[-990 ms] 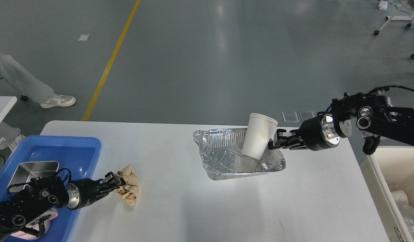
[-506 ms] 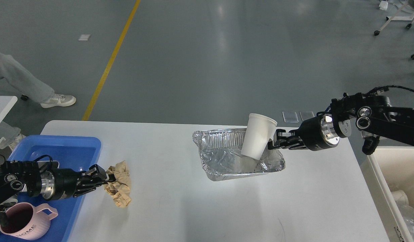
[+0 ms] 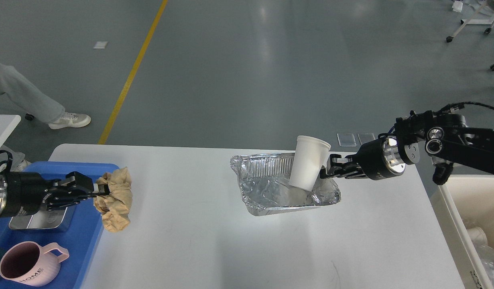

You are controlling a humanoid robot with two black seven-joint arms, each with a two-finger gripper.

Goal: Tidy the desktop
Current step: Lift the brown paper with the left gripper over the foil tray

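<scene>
Holding a crumpled wad of brown paper (image 3: 113,198), the left gripper (image 3: 95,192) is closed on the wad's near edge, and most of the paper hangs beyond and below the fingertips, over the border between the blue tray (image 3: 90,237) and the bench (image 3: 214,241). The right gripper (image 3: 325,168) is closed on the side of a white paper cup (image 3: 309,167), which tilts toward the gripper with its base in the foil tray (image 3: 287,192) just below.

Risks:
- The paper is pinched at one edge only. It may slip free and drop onto the bench or into the blue tray, beside the steel dish (image 3: 42,218) and pink mug (image 3: 28,265).
- A thin cup wall deforms under pressure; the cup may pivot or slide out.
- The light foil tray, held up with the cup, may fall.
- The cream bin (image 3: 451,208) lies to the right of the right gripper; a short carry may strike its rim.
</scene>
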